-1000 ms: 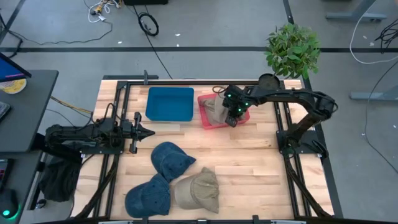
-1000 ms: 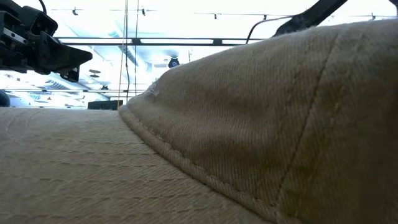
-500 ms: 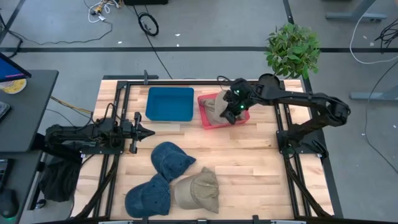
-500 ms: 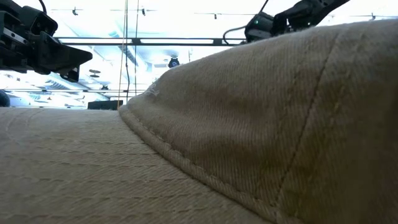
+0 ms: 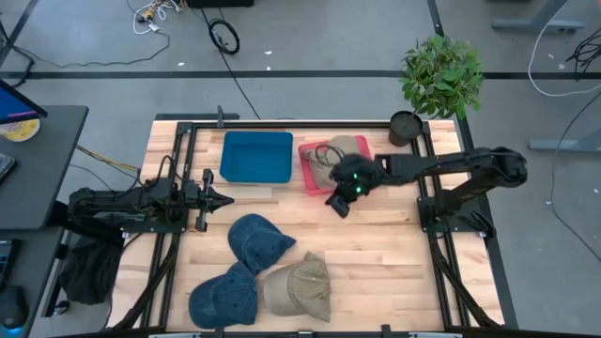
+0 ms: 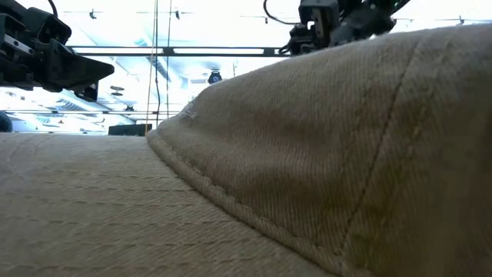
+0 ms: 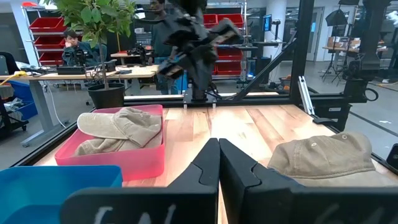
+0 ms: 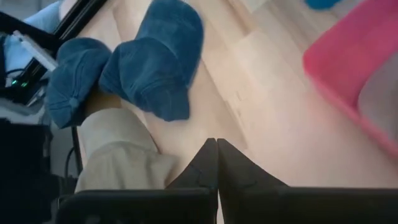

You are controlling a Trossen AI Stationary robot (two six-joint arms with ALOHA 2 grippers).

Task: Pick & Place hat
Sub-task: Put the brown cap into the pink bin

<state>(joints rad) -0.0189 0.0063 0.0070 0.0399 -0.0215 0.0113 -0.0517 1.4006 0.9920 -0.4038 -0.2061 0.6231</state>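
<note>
A tan hat [image 5: 344, 148] lies in the pink bin [image 5: 308, 178] near the table's far edge; the left wrist view shows the hat [image 7: 122, 124] draped over the bin's rim. Two blue hats [image 5: 258, 240] [image 5: 223, 295] and a second tan hat [image 5: 299, 286] rest on the near part of the table. My right gripper [image 5: 337, 203] hangs shut just near of the pink bin, holding nothing. In its own view the right gripper [image 8: 216, 147] points at bare wood between the blue hats [image 8: 158, 67] and the pink bin. My left gripper [image 5: 222, 199] waits shut at the left, below the blue bin [image 5: 255, 157].
A potted plant [image 5: 441, 75] stands at the far right corner. The second tan hat [image 6: 307, 169] fills the low view right in front of that camera. Bare wood lies between the bins and the hats on the table. People sit at desks [image 7: 74, 46] beyond the table.
My right gripper has drawn back from over the pink bin toward the table's near edge and a little left, and now hangs outside the bin. The tan hat stays in the bin, more spread out than before.
</note>
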